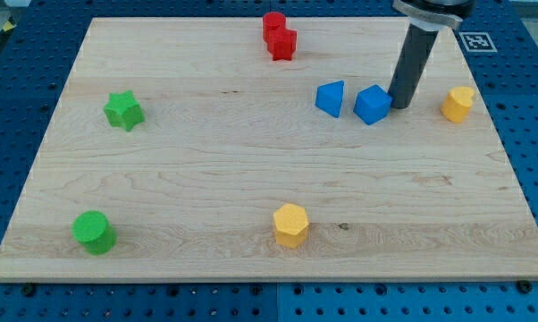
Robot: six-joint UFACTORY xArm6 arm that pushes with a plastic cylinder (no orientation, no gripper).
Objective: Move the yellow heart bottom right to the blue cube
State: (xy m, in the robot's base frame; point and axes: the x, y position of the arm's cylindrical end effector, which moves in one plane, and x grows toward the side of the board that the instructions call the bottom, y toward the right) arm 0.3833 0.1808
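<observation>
Rod end beside the blue cube, upper right of the frame.
No pincer here: my tip [399, 106] sits just right of the blue cube [373, 104], likely aiming for the yellow heart [458, 104] further right. A blue triangular block [331, 97] flanks the cube. No legible writing.

Red block [279, 37] at top, green star [123, 111] and green cylinder [94, 233] left, yellow hexagon [290, 224] at bottom, blue triangle [331, 97].

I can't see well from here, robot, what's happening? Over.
My tip just right of blue cube. Small yellow heart block further right, untouched. Nothing between them.
</observation>
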